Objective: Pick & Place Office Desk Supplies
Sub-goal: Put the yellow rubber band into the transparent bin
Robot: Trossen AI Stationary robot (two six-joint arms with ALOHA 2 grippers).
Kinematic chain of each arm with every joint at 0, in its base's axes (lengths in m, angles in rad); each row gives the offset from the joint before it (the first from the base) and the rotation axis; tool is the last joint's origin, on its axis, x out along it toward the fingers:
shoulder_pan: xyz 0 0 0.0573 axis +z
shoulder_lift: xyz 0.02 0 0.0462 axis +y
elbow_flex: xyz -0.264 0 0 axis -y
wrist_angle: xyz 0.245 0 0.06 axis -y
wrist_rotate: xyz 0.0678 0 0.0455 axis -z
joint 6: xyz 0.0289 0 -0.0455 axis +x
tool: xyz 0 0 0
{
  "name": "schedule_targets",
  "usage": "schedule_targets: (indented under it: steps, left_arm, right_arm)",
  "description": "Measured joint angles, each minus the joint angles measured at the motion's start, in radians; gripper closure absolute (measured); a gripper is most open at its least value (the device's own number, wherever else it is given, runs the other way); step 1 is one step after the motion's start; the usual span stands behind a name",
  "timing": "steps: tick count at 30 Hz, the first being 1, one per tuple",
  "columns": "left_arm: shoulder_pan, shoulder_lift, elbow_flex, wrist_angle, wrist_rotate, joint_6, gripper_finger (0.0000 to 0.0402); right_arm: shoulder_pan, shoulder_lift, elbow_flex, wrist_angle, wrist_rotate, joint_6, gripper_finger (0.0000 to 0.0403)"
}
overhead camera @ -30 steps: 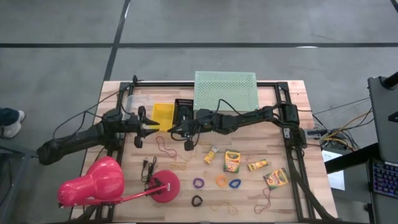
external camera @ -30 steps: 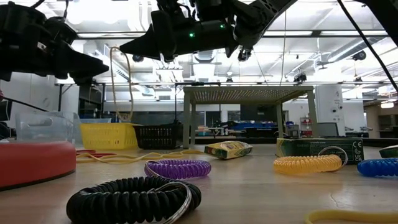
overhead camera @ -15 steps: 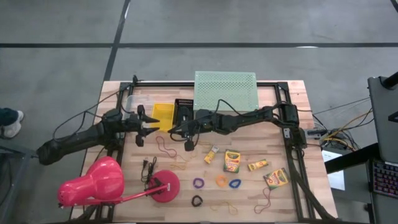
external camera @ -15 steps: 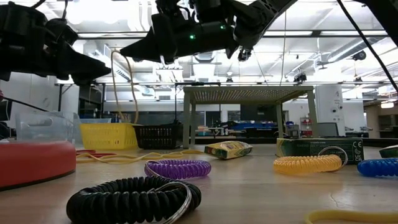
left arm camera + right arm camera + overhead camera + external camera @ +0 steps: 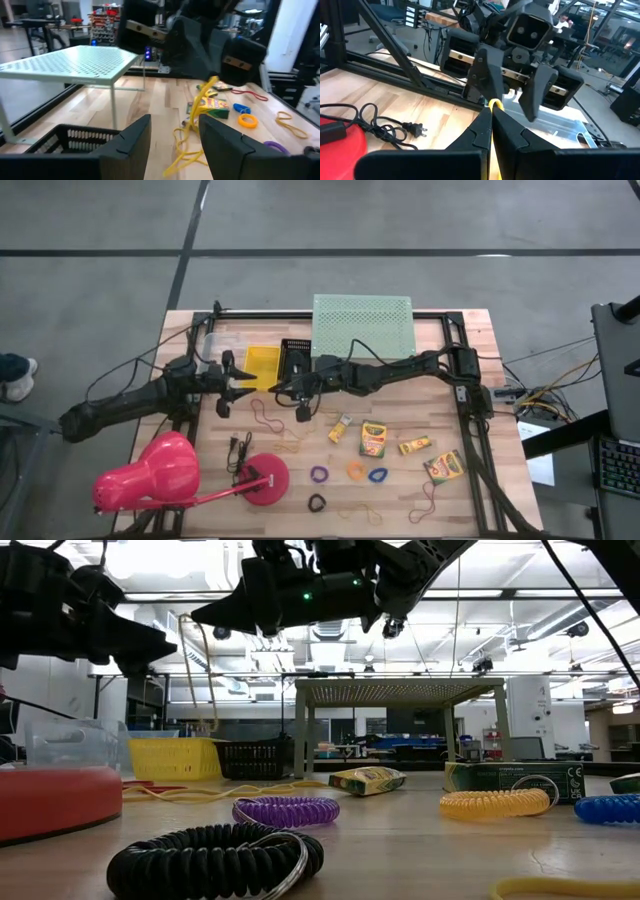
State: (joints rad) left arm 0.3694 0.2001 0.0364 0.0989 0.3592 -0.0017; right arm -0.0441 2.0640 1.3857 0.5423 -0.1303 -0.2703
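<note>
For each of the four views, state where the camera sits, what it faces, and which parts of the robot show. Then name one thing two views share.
High view: above the table, looking down; both arms show, meeting near the yellow bin.
Low view: at table height, looking across at the black ring; both arms overhead.
Left wrist view: on the left arm, facing the right gripper; own open fingers at the bottom.
Right wrist view: on the right arm, facing the left gripper; own shut fingers on a yellow band.
Shared: the green shelf appears in the high, low and left wrist views.

table (image 5: 480,500): pale matt wood | shelf (image 5: 362,323): perforated metal | lamp (image 5: 150,475): glossy plastic
</note>
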Motion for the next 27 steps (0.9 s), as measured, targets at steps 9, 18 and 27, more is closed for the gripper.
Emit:
schedule_targets:
  steps: [9,18,27]
  left_arm:
    - [-0.035,0.001,-0.032,0.095,-0.056,0.001,0.0228]
    - [-0.035,0.062,-0.033,0.091,-0.064,0.002,0.0228]
    - [-0.035,0.171,0.007,0.093,-0.058,0.035,0.0228]
  right_arm:
    - [0.000,0.000,0.000,0.000,0.000,0.000,0.0394]
    - [0.000,0.002,0.000,0.001,0.000,0.000,0.0394]
    - [0.000,0.002,0.000,-0.005,0.000,0.000,0.0394]
